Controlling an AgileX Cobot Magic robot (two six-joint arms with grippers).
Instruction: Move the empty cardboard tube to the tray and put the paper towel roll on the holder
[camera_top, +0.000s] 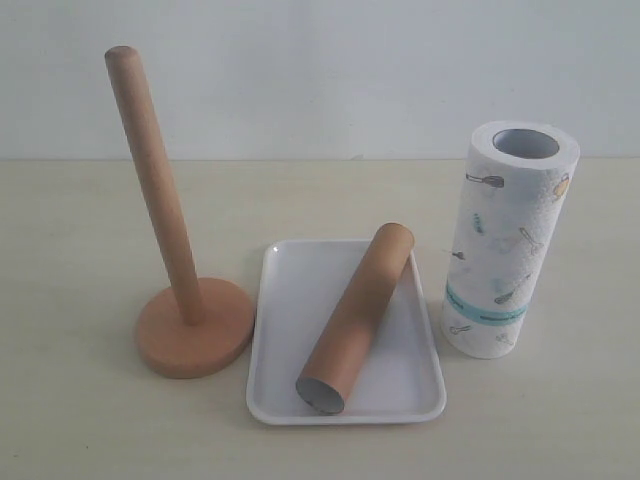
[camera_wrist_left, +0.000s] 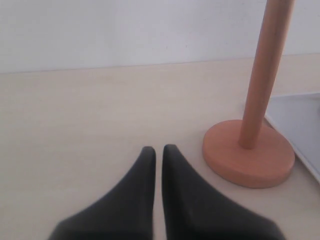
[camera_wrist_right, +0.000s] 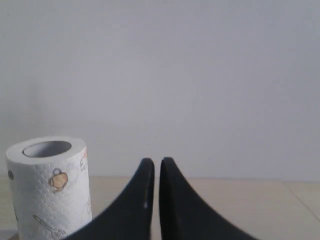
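The brown cardboard tube (camera_top: 357, 316) lies slantwise in the white tray (camera_top: 282, 335), its grey open end toward the front. Left of the tray stands the wooden holder (camera_top: 180, 290), its pole bare. The printed paper towel roll (camera_top: 508, 240) stands upright on the table to the right of the tray. Neither gripper appears in the exterior view. My left gripper (camera_wrist_left: 159, 150) is shut and empty above bare table, with the holder (camera_wrist_left: 252, 145) and a corner of the tray (camera_wrist_left: 300, 125) beside it. My right gripper (camera_wrist_right: 154, 162) is shut and empty, apart from the roll (camera_wrist_right: 50, 185).
A pale wooden table (camera_top: 80, 230) carries everything, and a plain white wall (camera_top: 320, 70) rises behind it. No other objects show.
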